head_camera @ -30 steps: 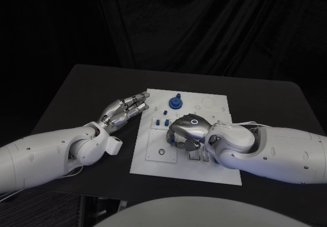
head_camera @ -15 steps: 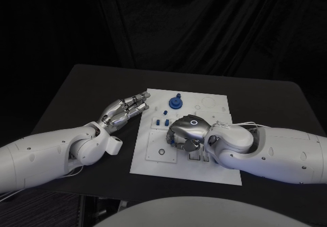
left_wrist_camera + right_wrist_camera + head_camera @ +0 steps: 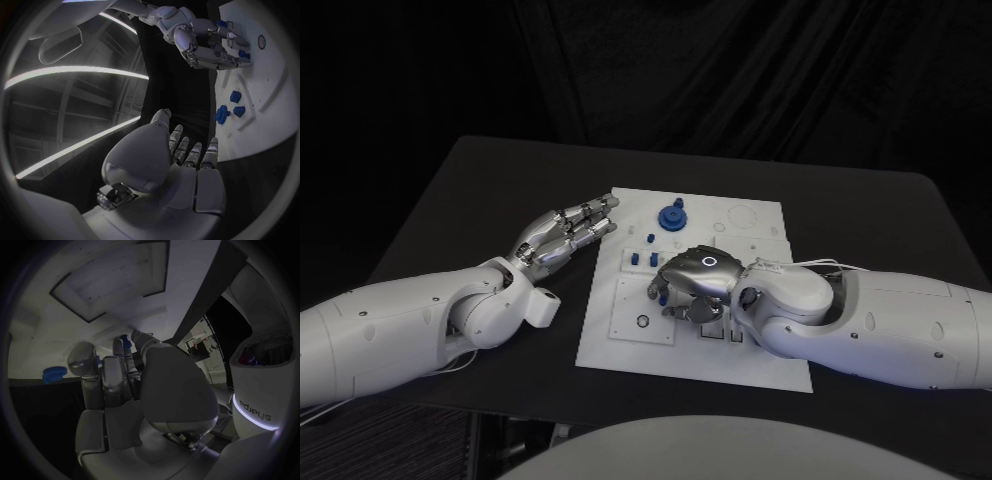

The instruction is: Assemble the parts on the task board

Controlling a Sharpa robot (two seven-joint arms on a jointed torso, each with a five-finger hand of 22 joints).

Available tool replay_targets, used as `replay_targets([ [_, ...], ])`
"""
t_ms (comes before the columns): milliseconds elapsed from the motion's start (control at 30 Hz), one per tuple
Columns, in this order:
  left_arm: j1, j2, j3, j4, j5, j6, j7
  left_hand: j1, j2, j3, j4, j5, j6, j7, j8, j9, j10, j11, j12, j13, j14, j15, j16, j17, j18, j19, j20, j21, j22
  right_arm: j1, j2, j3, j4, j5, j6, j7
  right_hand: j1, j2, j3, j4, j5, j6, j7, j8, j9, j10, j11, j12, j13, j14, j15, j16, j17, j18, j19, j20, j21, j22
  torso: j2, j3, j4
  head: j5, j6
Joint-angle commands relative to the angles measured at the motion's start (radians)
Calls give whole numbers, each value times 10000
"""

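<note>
Black table (image 3: 473,190), dark curtain (image 3: 733,80) behind

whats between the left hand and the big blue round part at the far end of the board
In the head view, only bare white task board separates the left hand from the large blue part.

Right hand (image 3: 692,285) fingers curled down over mid task board (image 3: 750,362), w/ small blue parts (image 3: 640,257) just beside. Left hand (image 3: 564,232) hovers off board's left edge over desk (image 3: 488,190), fingers apart. Bigger blue part (image 3: 672,216) near far edge.
</note>
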Motion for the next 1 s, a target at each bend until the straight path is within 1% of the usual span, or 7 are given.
replay_targets([
  [33, -20, 21, 9, 9, 47, 120, 274, -29, 103, 32, -1, 67, 17, 39, 35, 8, -42, 22, 16, 13, -17, 82, 57, 12, -26, 5, 16, -19, -5, -54, 17, -5, -27, -78, 437, -224, -193, 16, -246, 86, -301, -382, -93, -113, -163, -507, 87, 75, 112, -194, 28, -123, -188, 152, -200, 44, -401, 989, -4, -5, 2, 10, 2],
  [300, -27, 20, 9, -23, 47, 126, 262, -25, 110, 41, -5, 68, 37, 48, 41, 11, -42, 30, 21, 14, -21, 81, 55, 10, -26, 2, 16, -21, -16, -72, -135, -5, 29, -78, 156, -231, -185, 52, -785, 240, -560, -576, -216, -59, -411, -1497, 169, 597, 482, -429, 30, -194, -361, 220, -391, 68, -923, 914, -10, -4, 7, 58, 2],
  [500, -39, -7, 9, -24, 47, 125, 256, -25, 110, 41, -5, 68, 37, 48, 41, 11, -42, 30, 21, 14, -21, 81, 55, 10, -26, 2, 16, -21, -16, 25, -662, 16, 436, -73, -715, -117, -108, 7, -1029, 446, -593, -524, -220, 9, -504, -2019, 205, 863, 618, -490, 48, -190, -400, 236, -423, 84, -1094, 910, -11, 10, 9, 53, 2],
  [700, -49, -39, 9, -31, 47, 96, 255, -22, 116, 51, -11, 67, 59, 61, 48, 14, -43, 41, 20, 14, -20, 82, 56, 11, -27, 0, 16, -22, -24, 718, -1384, 30, 985, 344, -1200, -113, 8, 55, -1046, 565, -484, -383, -175, 84, -544, -1991, 179, 1146, 701, -408, 34, -94, -301, 203, -288, 78, -910, 978, -19, 16, -13, 52, 2],
  [833, -52, -36, 8, -34, 47, 76, 245, -22, 116, 53, -12, 64, 63, 65, 50, 15, -43, 44, 27, 15, -19, 82, 57, 11, -28, -1, 15, -22, -27, 1307, -1914, 29, 1229, 794, -964, -284, 51, 92, -1057, 682, -390, -479, 40, 1, -712, -1786, 127, 1361, 705, -264, 11, 34, -157, 154, -91, 56, -634, 1062, -28, 13, -14, -7, 2],
  [867, -52, -36, 8, -26, 47, 68, 245, -22, 116, 53, -12, 64, 63, 65, 50, 15, -43, 44, 27, 15, -19, 82, 57, 11, -28, -1, 15, -22, -27, 1430, -2056, 29, 1269, 869, -883, -353, 56, 92, -1063, 715, -382, -556, -18, -53, -792, -1735, 125, 1319, 642, -140, 15, 154, 3, 101, 70, 54, -334, 1138, -30, 12, -8, -28, 2],
  [1000, -53, -43, 8, 10, 47, 50, 248, -24, 117, 55, -12, 62, 84, 69, 55, 17, -42, 47, 36, 16, -12, 82, 61, 14, -28, 4, 15, -20, -16, 1675, -2472, 24, 1319, 1011, -624, -694, -55, -4, -1188, 930, -336, 21, 79, 30, -1227, -1294, 127, 467, -131, 197, 2, 376, 296, 15, 451, 33, 168, 1264, -33, 12, 0, -47, 2],
])
